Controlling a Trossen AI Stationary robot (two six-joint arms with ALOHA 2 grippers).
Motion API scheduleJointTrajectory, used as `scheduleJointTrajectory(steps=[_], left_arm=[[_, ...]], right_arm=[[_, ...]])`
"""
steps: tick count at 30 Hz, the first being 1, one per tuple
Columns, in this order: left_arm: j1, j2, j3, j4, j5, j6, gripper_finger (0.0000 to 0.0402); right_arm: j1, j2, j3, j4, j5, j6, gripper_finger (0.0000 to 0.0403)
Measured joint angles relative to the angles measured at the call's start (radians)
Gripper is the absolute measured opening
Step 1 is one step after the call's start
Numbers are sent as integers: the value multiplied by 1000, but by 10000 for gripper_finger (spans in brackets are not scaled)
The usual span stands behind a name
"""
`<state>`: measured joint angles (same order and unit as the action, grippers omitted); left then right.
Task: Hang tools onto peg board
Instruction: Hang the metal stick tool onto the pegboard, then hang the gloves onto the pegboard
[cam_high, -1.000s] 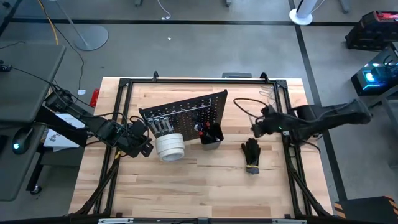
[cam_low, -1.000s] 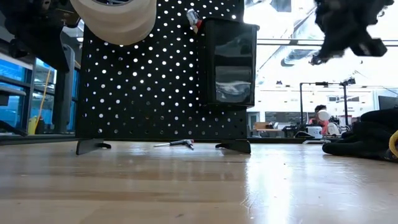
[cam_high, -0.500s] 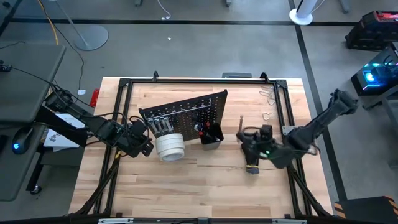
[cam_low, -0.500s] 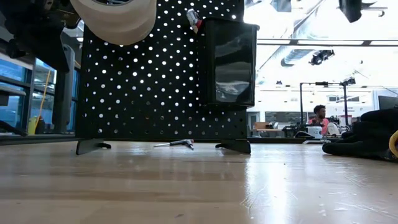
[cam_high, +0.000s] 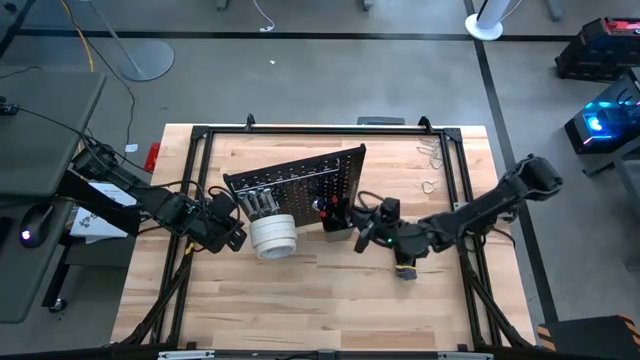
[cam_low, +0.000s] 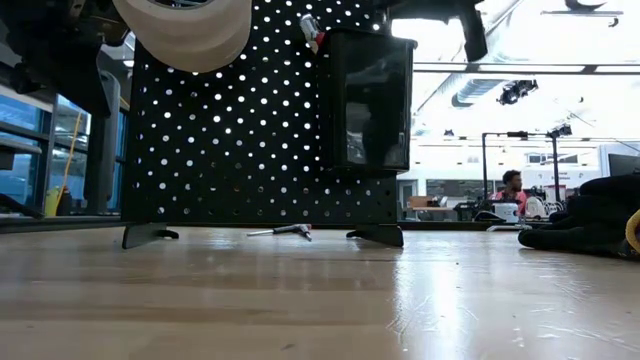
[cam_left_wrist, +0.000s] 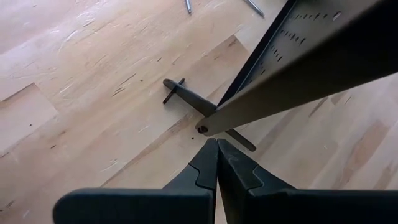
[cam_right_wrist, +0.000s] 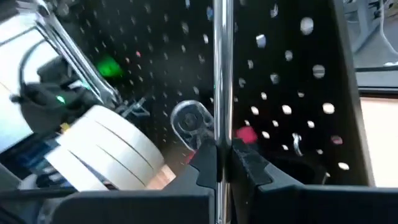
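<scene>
On the light wooden desk (cam_high: 330, 290) I see the upright black perforated peg board (cam_high: 300, 178) standing slightly angled near the middle, with a small black bin (cam_high: 342, 219) fixed to its front face and a set of white tape rolls (cam_high: 272, 236) hanging on it beside a row of silver wrenches (cam_high: 258, 203). My right end effector (cam_high: 362, 238) is reaching in just beside that bin, its fingers pressed together on a thin shiny metal rod (cam_right_wrist: 218, 68) that runs straight up out of the pinch, close in front of the board's holes; in the right wrist view the rod (cam_right_wrist: 218, 68) crosses a round silver wrench head (cam_right_wrist: 189, 119) and a small red piece (cam_right_wrist: 246, 134) on the board behind it. My left end effector (cam_high: 229, 232) sits at the other end of the board, next to the tape rolls, with its fingers (cam_left_wrist: 205, 163) closed and holding nothing, their tips beside the board's left edge. A black glove-like bundle (cam_high: 404, 247) with a yellow spot lies on the desk to the right of the bin, under my right arm. In the low view a slim dark-handled screwdriver (cam_low: 281, 231) lies flat on the desk behind the board's feet, and a person (cam_low: 513, 187) sits far off in the room beyond.
</scene>
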<state>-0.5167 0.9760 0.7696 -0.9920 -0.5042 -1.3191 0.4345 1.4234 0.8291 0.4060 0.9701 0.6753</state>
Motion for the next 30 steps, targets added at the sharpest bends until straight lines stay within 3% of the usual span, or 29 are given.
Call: scheduleJointTrajectory(steps=[5, 16, 21, 23, 25, 27, 30], left_arm=[[0, 0, 0, 0, 2, 5, 0], [0, 0, 0, -2, 5, 22, 0], [0, 0, 0, -5, 5, 22, 0], [0, 0, 0, -5, 4, 22, 0], [0, 0, 0, -6, 5, 22, 0], [-1, 0, 0, -6, 5, 22, 0], [-1, 0, 0, -6, 5, 18, 0]], right_arm=[[-4, 62, 0, 1, 51, -4, 20], [0, 70, 10, 12, 44, -144, 214], [22, 57, 71, -75, -39, -283, 248], [51, 33, 120, -210, -72, -302, 250], [82, 2, 187, -437, -98, -195, 250], [107, -17, 268, -761, -161, 80, 251], [126, -17, 345, -1223, -355, 508, 251]])
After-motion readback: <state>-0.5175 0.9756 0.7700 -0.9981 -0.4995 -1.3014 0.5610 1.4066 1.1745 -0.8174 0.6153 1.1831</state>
